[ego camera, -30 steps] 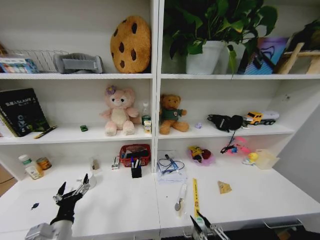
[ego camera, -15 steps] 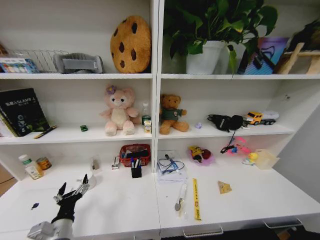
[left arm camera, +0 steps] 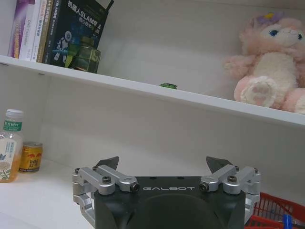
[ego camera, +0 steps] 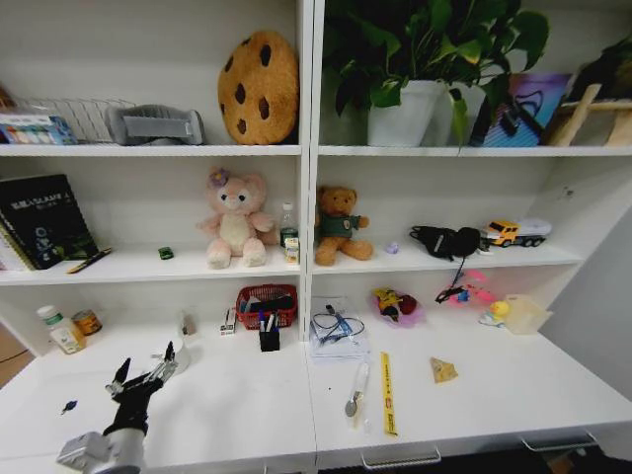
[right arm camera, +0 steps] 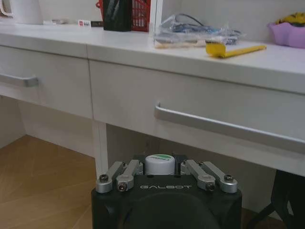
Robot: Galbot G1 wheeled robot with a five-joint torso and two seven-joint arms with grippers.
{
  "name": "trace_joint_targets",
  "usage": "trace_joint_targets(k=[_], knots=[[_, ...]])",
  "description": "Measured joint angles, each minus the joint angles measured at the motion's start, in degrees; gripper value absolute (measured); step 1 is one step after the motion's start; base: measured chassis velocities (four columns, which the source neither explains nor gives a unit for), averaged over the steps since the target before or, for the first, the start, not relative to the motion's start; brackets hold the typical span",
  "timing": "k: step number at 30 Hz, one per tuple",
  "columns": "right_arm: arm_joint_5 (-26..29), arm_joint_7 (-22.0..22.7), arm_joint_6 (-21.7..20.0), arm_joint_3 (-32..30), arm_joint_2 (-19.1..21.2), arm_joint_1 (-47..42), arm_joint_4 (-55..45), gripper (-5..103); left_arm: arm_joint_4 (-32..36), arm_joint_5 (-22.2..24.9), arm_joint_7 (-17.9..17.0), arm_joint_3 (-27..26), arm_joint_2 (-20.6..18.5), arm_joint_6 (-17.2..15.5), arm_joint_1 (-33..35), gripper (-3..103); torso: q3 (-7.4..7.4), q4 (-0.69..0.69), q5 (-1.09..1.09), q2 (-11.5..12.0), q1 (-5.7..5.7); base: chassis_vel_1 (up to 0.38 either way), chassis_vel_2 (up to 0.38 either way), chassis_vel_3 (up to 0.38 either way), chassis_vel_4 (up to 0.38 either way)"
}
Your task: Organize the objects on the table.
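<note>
The table [ego camera: 247, 415] is a long white desk with a smooth top and shallow drawers with slim silver handles [right arm camera: 228, 129] along the front. On it stand a black pen cup [ego camera: 269, 338] just in front of a red basket [ego camera: 267, 304], a yellow ruler [ego camera: 386, 393] beside a spoon [ego camera: 355, 390], and a white mug [ego camera: 179, 355] near the left gripper [ego camera: 143, 375]. That gripper hovers over the table's left end with its fingers spread wide and nothing between them; its body reads "GALBOT". A tiny green toy car [ego camera: 165, 253] sits on the middle shelf, left of a pink plush toy [ego camera: 235, 219]. The right gripper [right arm camera: 159, 168] hangs below the table edge in front of the drawers, its fingers drawn in around a white round cap with a green mark [right arm camera: 159, 164] (the print cannot be read). A dark book [left arm camera: 76, 33] on the shelf shows the word "SLAM".
</note>
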State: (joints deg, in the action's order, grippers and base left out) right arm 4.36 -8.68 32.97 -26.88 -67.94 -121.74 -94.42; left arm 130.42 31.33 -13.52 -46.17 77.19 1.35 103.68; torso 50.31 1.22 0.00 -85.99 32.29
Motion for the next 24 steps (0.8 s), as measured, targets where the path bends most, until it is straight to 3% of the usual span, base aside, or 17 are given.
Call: trace_joint_targets(k=[9, 24], knots=[[1.09, -0.41, -0.41, 7.06, 0.23, 16.06, 15.54, 29, 0.91, -2.19, -1.13, 3.56, 0.7, -0.78, 0.34, 100, 0.0, 0.0, 0.01, 0.0, 0.0, 0.0, 0.0, 0.0, 0.0], [3.85, -0.86, -1.82, 18.53, -0.57, 36.99, 33.57, 29, 2.57, -3.55, -0.84, 3.14, 1.3, -0.51, 4.24, 100, 0.0, -0.01, 0.0, 0.0, 0.01, 0.0, 0.0, 0.0, 0.0]])
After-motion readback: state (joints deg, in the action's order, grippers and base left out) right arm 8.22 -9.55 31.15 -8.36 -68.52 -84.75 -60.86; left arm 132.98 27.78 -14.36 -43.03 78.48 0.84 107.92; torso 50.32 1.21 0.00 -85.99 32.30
